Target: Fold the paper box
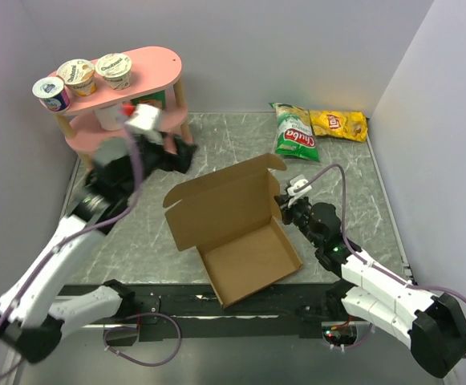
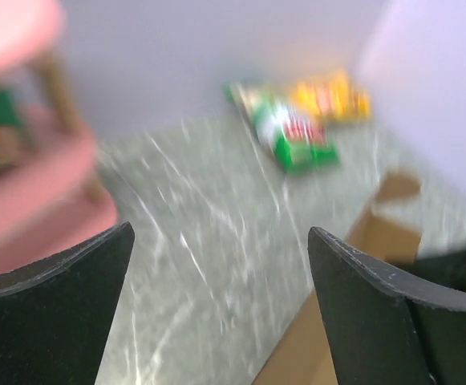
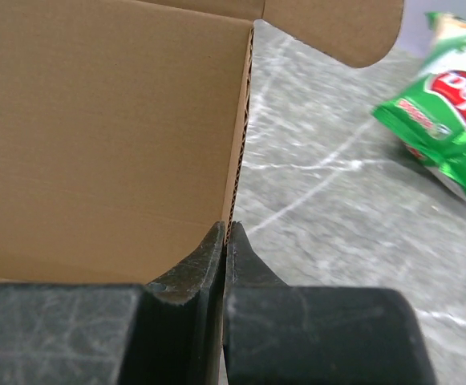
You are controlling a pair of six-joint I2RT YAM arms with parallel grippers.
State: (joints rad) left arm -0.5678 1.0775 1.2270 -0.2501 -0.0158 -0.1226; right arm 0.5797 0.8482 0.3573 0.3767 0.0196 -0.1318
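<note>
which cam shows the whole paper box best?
Top external: the whole paper box shows, tray flat on the table, lid raised. Right wrist gives only the lid panel close up, its edge pinched by the right gripper. Left wrist catches just a blurred brown corner at lower right.

Each of the 2 arms, the left arm (image 1: pixel 52 269) and the right arm (image 1: pixel 381 289), has white shells, black joints and a purple cable (image 1: pixel 136 180) looping along it. A green light (image 1: pixel 334 249) glows on the right arm. The right gripper (image 3: pixel 226 239) has matte black, wedge-shaped fingers (image 3: pixel 188 277) marked with fine scratches.
</note>
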